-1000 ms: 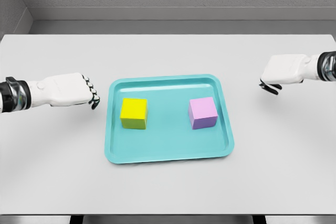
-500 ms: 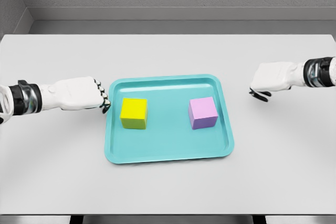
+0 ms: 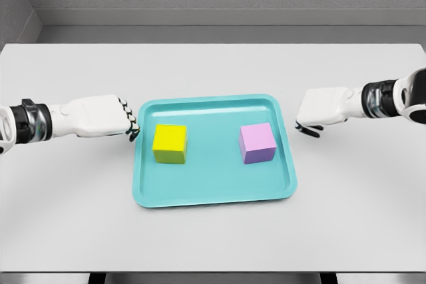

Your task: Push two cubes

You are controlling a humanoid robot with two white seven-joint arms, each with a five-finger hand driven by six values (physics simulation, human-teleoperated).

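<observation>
Between the two robot hands sits a teal tray (image 3: 213, 197), flat on the pale grey counter (image 3: 213, 244), and both cubes rest inside it, well apart from each other.

Just beyond the left robot hand (image 3: 106, 119), past the tray's raised lip, stands the yellow cube (image 3: 170, 143). That hand comes in from the side with its fingers curled into a loose fist and holds nothing; its dark fingertips (image 3: 132, 128) hover right at the tray's outer edge, close to the cube but not touching it. I take the closed shape to be deliberate: a compact fist gives a blunt, firm face for shoving a block sideways, where spread fingers might bend or slip.

On the far side, the right robot hand (image 3: 321, 111) hangs in mirror fashion, fingers likewise folded under and gripping nothing. It sits just outside the tray's right rim, and the pink cube (image 3: 257, 143) lies a little further off from it than the yellow one does from its partner. Each arm appears lined up on its own cube, so the push looks set to drive the blocks toward one another, though neither contact is made yet.

The cubes themselves are plain, matte, sharp-edged and about equal in size. Each shows a lighter top and darker side, and both stand square on the tray floor, upright and not tilted. Whether either hand must rise to clear the rim, I cannot tell.
</observation>
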